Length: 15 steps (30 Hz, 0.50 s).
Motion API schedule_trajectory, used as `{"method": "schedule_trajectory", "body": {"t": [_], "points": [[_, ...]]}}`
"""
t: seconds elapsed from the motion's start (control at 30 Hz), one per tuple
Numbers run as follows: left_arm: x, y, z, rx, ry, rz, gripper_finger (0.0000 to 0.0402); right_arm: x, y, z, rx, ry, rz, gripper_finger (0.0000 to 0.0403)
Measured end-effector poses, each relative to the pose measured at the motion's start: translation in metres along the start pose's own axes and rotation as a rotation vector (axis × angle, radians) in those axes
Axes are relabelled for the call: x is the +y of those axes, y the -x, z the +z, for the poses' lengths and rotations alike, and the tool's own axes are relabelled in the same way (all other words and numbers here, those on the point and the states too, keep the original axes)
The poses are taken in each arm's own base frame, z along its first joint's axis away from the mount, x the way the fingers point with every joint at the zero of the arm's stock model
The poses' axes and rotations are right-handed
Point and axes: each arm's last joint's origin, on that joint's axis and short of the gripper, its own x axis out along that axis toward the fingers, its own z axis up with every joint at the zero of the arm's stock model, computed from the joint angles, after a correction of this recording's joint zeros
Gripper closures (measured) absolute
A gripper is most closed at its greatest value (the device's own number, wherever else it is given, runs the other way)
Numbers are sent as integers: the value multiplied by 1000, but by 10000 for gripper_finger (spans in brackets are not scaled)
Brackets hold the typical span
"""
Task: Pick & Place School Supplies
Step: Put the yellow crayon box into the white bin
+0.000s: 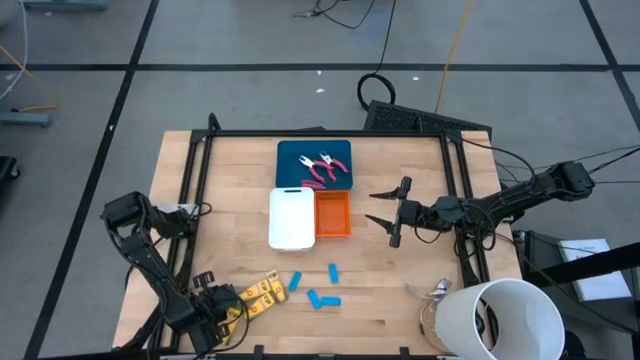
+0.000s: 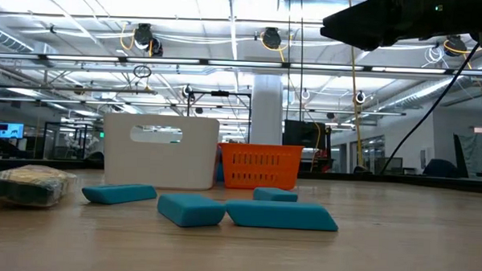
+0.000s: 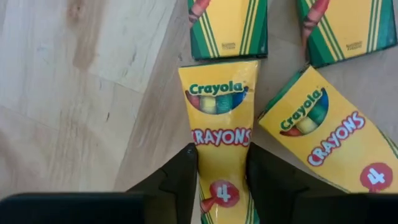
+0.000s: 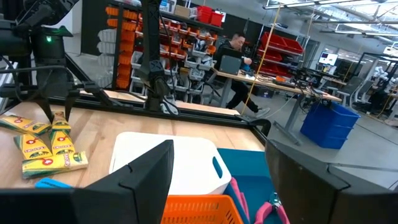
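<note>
Several yellow crayon boxes (image 1: 256, 292) lie flat near the table's near-left corner. My left gripper (image 1: 222, 305) stands over them, pointing down, shut on one box (image 3: 219, 118); it also shows in the right wrist view (image 4: 56, 113). Four blue oblong pieces (image 1: 318, 286) lie on the table to the right of the boxes and show close up in the low view (image 2: 192, 209). Two pink-handled pliers (image 1: 325, 167) lie in the teal tray (image 1: 290, 156). My right gripper (image 1: 378, 208) hangs open above the table, right of the orange tray (image 1: 333, 213). My left gripper comes from above, pointing down, with one finger (image 3: 181, 177) on each long side of a yellow crayon box, near one end (image 3: 206, 179). The fingers lie across the box, which is pinched between them. It lies flat on the table.
A white tray (image 1: 292, 218) sits beside the orange tray at mid-table, the teal tray behind them. A big white cup (image 1: 505, 320) stands at the near-right corner. A black frame (image 1: 190, 190) runs along the table's sides. Other crayon boxes (image 3: 323, 134) lie close around the pinched one.
</note>
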Motion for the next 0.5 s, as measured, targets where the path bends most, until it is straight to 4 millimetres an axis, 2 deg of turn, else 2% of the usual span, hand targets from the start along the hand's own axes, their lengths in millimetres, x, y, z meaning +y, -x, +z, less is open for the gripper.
{"method": "schedule_trajectory", "body": {"t": [0.33,0.5], "points": [[3,0,5,-1,11,16,281,0,0,0,0,1,0,156],[11,11,13,-28,8,17,281,0,0,0,0,-1,0,156]]}}
